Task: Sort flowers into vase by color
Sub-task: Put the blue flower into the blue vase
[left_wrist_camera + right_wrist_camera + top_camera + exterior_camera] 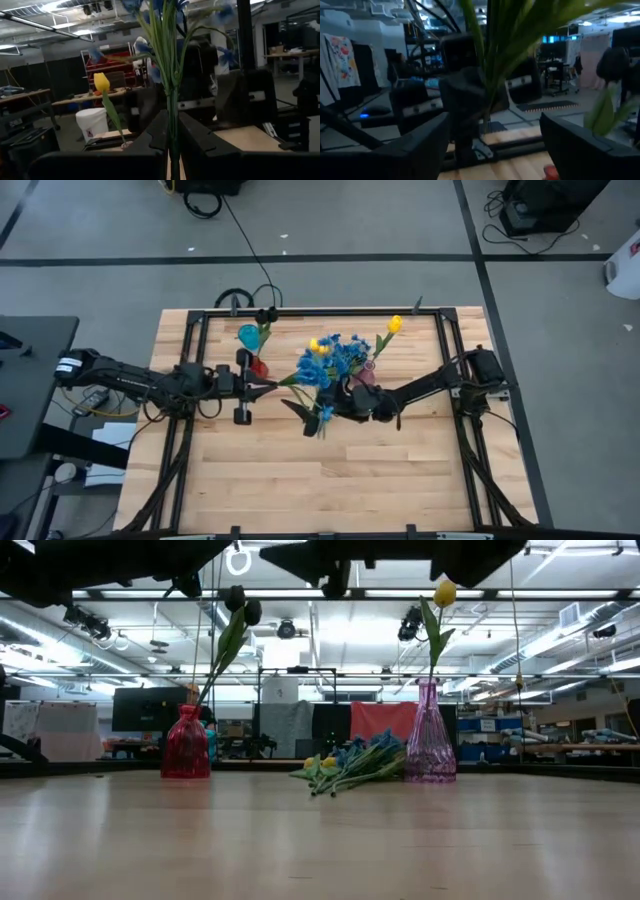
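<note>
The left tool (170, 137) is clamped on the blue flower stem (172, 100), held above the counter (300, 480) between the vases. The right tool (492, 135) stands apart around it — it should back off squarely, without snagging leaves.

We see a grey concrete floor (350, 220) with black tape lines around the light wood plank surface (300, 480); fluorescent ceiling strip lights (330, 592) overhead.

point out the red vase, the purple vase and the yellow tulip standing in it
red vase (186, 752), low view, on its round body
purple vase (431, 750), low view, on its ribbed body
yellow tulip (445, 593), low view, on its blossom
</note>
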`<state>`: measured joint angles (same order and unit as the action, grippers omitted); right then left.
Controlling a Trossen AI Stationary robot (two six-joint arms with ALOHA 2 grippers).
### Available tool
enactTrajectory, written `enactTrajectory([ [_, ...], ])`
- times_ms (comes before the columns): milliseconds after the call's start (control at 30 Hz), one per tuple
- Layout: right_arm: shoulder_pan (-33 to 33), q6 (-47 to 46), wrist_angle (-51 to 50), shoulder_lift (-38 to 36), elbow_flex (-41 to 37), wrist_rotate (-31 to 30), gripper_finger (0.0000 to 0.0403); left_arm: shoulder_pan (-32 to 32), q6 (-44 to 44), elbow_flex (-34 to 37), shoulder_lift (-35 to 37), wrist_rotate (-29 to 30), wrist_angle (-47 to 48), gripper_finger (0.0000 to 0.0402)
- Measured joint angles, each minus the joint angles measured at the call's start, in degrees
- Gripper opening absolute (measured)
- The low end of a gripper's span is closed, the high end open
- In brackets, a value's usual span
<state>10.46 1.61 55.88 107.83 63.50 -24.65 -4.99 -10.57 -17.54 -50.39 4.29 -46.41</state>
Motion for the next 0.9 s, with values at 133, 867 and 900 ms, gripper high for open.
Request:
enactTrajectory([
  [133,-0.4,2.4,3.4,-0.6,0.3,2.7,0.0342,0.0,-1.6,0.0,-1.0,0.0,1.4,0.0035],
  [867,-2.5,2.6,0.9,-0.6,0.3,0.2,0.0162,0.0,-3.9,0.0,-4.5,2.9,6.1,0.0035],
  [900,-2.6,2.3,0.2,-0.6,0.3,-0.1,0.0153,0.0,-3.8,0.0,-4.5,3.0,6.7,0.0035],
])
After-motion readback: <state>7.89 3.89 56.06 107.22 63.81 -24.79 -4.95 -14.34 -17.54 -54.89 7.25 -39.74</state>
